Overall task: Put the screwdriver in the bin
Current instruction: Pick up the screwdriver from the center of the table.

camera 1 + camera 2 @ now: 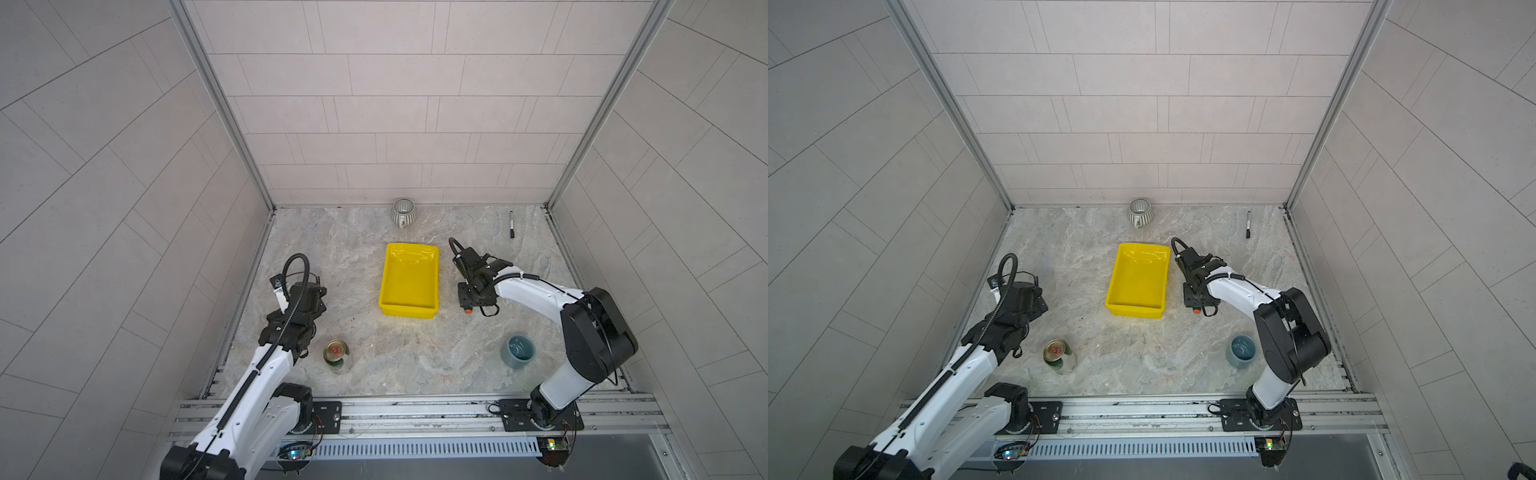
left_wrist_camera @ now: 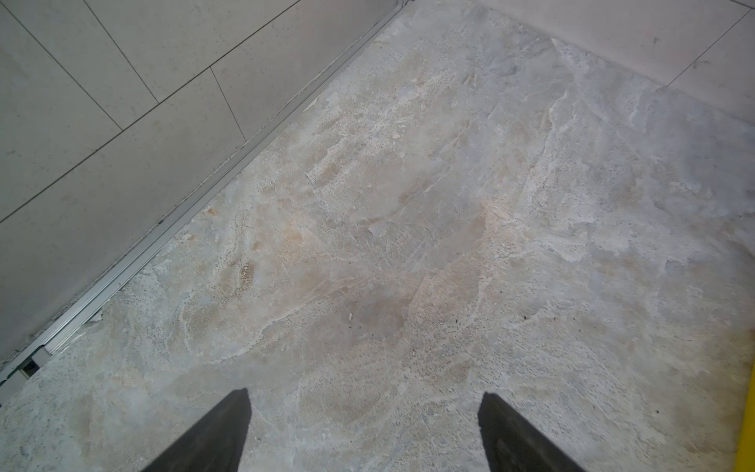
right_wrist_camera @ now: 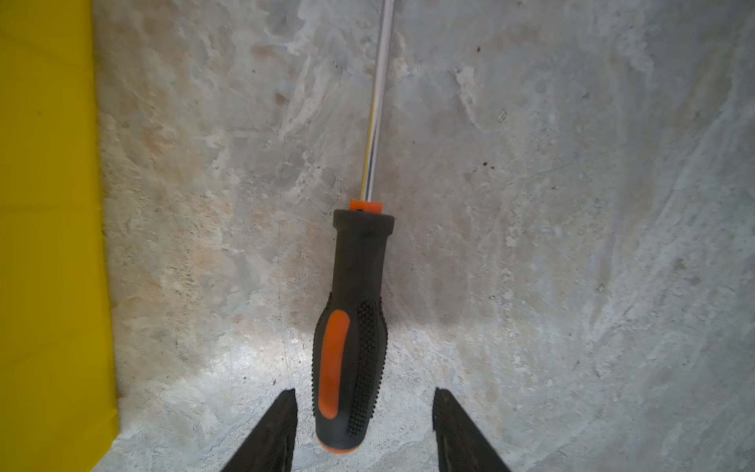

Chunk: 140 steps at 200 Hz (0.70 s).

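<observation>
The right tool (image 3: 364, 391) stands half open, jaws either side of the slim black-and-orange-handled screwdriver (image 3: 356, 282), not touching it. The screwdriver lies on the grey marbled worktop (image 3: 572, 245), just beside the shallow yellow plastic bin (image 3: 49, 204). The left tool (image 2: 365, 394) gapes, holding nothing.

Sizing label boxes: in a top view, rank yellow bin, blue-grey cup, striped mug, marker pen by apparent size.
1. yellow bin
2. blue-grey cup and striped mug, too close to rank
3. marker pen
</observation>
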{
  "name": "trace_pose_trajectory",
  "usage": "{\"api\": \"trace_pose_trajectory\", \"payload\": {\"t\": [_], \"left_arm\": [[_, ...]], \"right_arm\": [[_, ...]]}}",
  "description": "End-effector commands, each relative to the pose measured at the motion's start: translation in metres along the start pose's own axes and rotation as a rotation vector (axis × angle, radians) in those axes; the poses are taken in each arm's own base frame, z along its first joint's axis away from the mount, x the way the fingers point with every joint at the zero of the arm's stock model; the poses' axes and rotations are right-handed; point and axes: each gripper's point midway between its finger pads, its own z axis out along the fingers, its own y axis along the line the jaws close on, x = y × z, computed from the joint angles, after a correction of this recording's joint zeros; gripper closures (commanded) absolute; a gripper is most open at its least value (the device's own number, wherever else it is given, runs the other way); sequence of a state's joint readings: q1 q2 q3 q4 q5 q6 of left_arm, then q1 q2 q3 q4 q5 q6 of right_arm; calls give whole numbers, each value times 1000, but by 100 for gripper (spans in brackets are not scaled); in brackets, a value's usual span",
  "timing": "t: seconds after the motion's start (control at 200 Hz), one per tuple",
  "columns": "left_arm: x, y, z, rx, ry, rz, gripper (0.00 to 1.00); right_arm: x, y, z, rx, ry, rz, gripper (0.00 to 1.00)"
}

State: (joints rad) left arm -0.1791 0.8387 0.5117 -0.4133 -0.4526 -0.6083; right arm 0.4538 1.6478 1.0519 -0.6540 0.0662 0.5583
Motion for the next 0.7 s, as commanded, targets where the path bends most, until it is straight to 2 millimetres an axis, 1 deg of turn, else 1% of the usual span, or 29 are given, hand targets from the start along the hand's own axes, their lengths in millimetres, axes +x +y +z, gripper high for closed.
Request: {"api": "trace_pose_trajectory", "payload": {"t": [0.0,0.12,0.185,0.325,0.41,0.485,0.57,0.65,0.696], "left_arm": [[4,0,2,5,8,19,7],[4,1,3,-4,10,22,7],[4,0,4,-1,15,23,7],[4,-2,3,11,10,27,7],[5,-7,3,41,13,34,8],[4,-4,2,33,4,30,8],[5,-8,2,56,6,34,8],[6,-12,2,79,11,42,8],[7,-18,1,110,19,45,8]], "right_arm": [[-5,2,2,-3,8,2,46],[-4,3,16,-4,29,8,48],[-2,5,23,-11,51,9,51],[-3,2,31,12,65,17,53],[-3,1,30,19,63,25,58],[-1,-4,30,29,50,47,63],[4,-5,29,22,53,62,72],[9,-9,21,23,49,70,81],[13,-13,16,24,38,77,83]]}}
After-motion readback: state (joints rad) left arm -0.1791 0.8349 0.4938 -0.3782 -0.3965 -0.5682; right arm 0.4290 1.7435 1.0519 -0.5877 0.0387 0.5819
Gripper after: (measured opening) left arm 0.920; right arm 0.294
